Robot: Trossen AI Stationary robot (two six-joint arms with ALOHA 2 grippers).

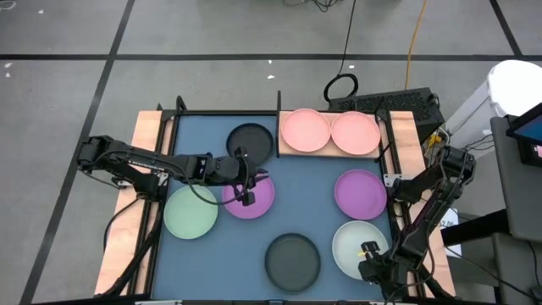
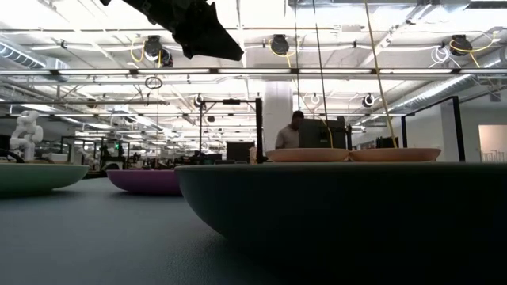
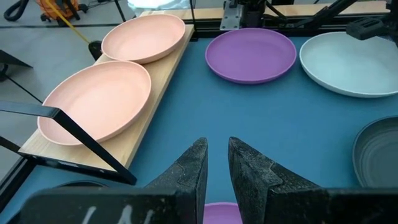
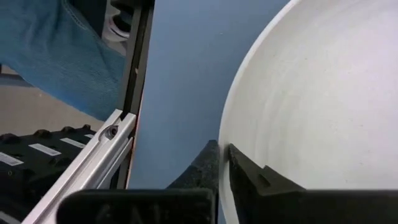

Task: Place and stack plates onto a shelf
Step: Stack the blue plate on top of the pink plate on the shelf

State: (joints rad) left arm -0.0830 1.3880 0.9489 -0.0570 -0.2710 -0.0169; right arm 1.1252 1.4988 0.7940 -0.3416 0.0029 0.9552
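Gripping the near rim of the pale green plate (image 1: pixel 359 247) at the tabletop's near right, the right end effector (image 1: pixel 369 252) has its fingers pinched across the edge. The shelf (image 1: pixel 284 146), carrying two pink plates (image 1: pixel 305 130), lies straight beyond. The left end effector (image 1: pixel 247 197) hovers, nearly closed and empty, over the left purple plate (image 1: pixel 261 202).

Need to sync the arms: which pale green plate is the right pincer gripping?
The near-right pale green plate; the right pincer is clamped over its rim. The other green plate lies untouched at left.
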